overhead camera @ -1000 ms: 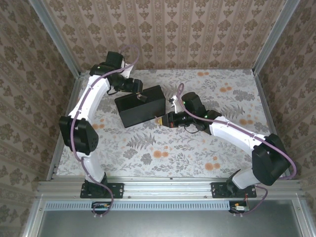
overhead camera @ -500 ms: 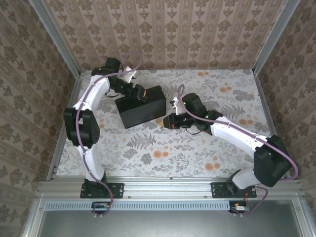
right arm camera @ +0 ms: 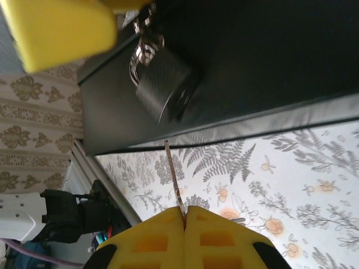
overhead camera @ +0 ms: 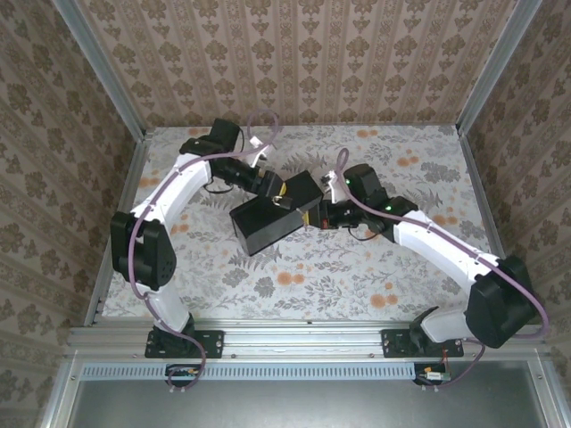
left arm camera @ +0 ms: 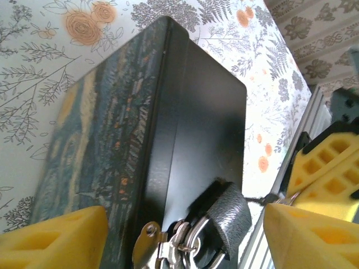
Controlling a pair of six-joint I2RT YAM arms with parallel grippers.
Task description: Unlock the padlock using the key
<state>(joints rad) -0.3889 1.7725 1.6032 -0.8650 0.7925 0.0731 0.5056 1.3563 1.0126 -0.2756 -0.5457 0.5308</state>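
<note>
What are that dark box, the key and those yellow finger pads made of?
Box: smooth matte black shell, perhaps lacquered wood or metal; hard to tell. Lid: printed or painted blue swirly picture. Key: thin silvery blade, looks like bare metal. Finger pads: yellow, moulded with recessed cells, probably plastic or rubber.

Black box point(left arm camera: 196, 112) on a flowered bench point(overhead camera: 357, 267)
The box's lid point(left arm camera: 95, 145) is painted in swirling blue with yellow and orange flecks. The bench is white with grey ferns and orange roses. The walls point(overhead camera: 312, 62) carry beige-brown damask stripes. The white arms point(overhead camera: 428, 241) have black joints and purple cables. The left hand point(left arm camera: 185, 238) and right hand point(right arm camera: 185, 216) are yellow-padded. The key point(right arm camera: 175, 179) is silvery and the padlock point(right arm camera: 162, 89) looks dark grey.
</note>
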